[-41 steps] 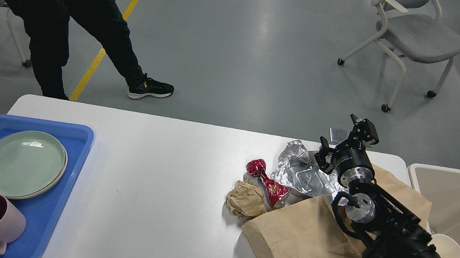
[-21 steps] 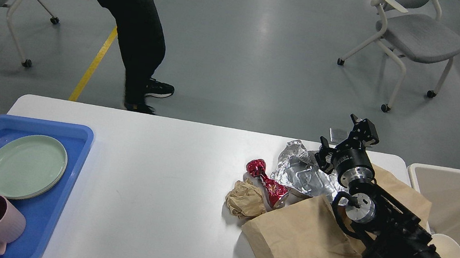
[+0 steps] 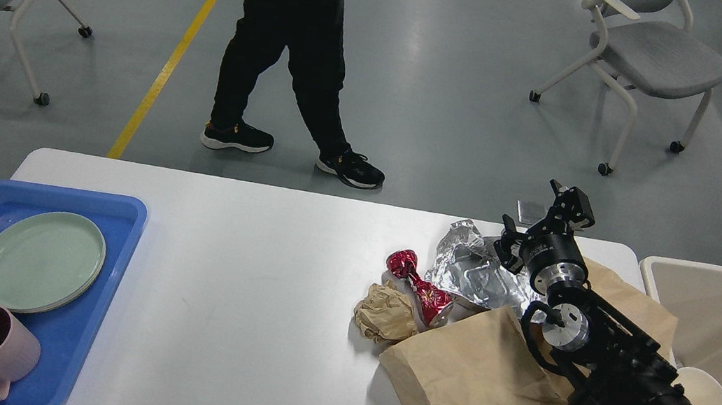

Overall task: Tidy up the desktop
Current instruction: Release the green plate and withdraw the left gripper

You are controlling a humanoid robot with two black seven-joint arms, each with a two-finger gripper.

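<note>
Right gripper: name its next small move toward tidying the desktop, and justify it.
Probably lower the right gripper onto the crumpled foil just below it: the fingers look spread, hold nothing, and the beige bin stands close to the right for dropping it.

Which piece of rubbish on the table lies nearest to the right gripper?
The crumpled silver foil, right beside the right gripper. The red wrapper and brown paper ball lie farther left.

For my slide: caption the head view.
Right gripper hovers over crumpled silver foil on white rectangular desktop.
</note>
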